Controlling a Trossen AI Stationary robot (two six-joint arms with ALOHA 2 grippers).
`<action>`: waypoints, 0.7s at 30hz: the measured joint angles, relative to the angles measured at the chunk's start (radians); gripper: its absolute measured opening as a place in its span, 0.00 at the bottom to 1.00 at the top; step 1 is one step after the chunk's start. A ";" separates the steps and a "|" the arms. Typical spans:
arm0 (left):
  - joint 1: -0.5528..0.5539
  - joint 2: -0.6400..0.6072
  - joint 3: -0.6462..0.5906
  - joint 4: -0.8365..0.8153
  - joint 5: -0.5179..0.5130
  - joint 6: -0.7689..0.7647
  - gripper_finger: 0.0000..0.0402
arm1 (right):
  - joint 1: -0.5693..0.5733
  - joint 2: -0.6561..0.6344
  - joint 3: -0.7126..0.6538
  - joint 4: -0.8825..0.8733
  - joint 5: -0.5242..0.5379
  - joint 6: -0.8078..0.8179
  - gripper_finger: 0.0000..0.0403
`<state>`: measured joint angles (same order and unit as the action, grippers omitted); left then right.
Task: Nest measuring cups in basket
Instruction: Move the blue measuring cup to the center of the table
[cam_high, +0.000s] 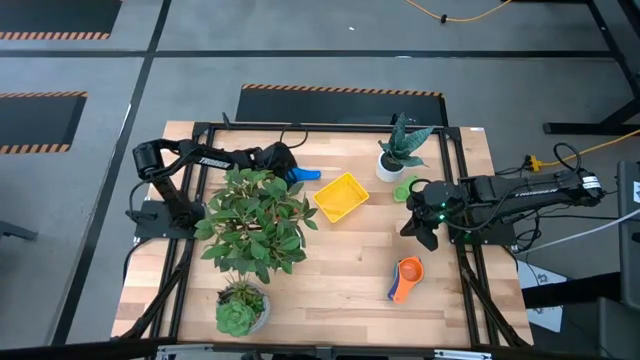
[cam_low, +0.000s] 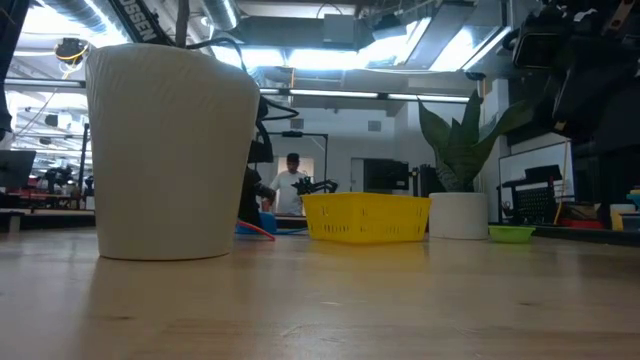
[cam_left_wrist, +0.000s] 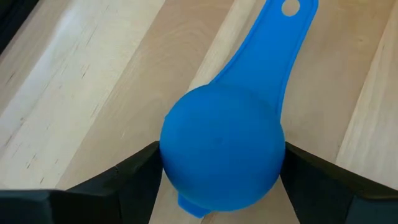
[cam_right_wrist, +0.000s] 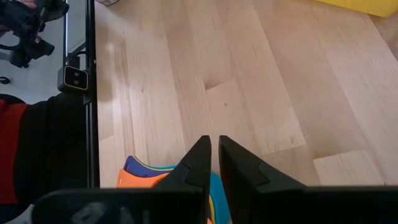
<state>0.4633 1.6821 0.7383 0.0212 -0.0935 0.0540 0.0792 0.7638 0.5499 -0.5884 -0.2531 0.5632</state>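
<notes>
Left wrist view says it all: left gripper (cam_left_wrist: 217, 186) clamps the blue cup (cam_left_wrist: 224, 146) by its bowl, just left of the basket (cam_high: 341, 197), probably for carrying over. Right gripper (cam_right_wrist: 214, 155) waits slightly open, empty.

- Your left gripper (cam_left_wrist: 219, 186) has a blue measuring cup (cam_left_wrist: 224, 149) clamped between its two dark fingers (cam_left_wrist: 127, 180), bowl bottom facing you.
- The cup's flat handle (cam_left_wrist: 273, 50) reaches away over the wooden table (cam_left_wrist: 93, 81), with a small hole near its end.
</notes>
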 joint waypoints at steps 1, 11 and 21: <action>0.000 0.000 0.000 0.000 0.000 0.000 0.72 | 0.000 0.000 0.000 0.000 0.000 0.000 0.09; 0.001 -0.005 0.000 0.002 0.004 -0.088 0.72 | 0.000 0.000 0.000 0.000 0.000 0.000 0.09; 0.007 -0.015 0.030 0.018 0.048 -0.158 0.71 | 0.000 0.000 0.000 0.005 0.000 0.000 0.09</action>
<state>0.4701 1.6672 0.7686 0.0388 -0.0456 -0.1041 0.0788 0.7639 0.5499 -0.5834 -0.2531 0.5630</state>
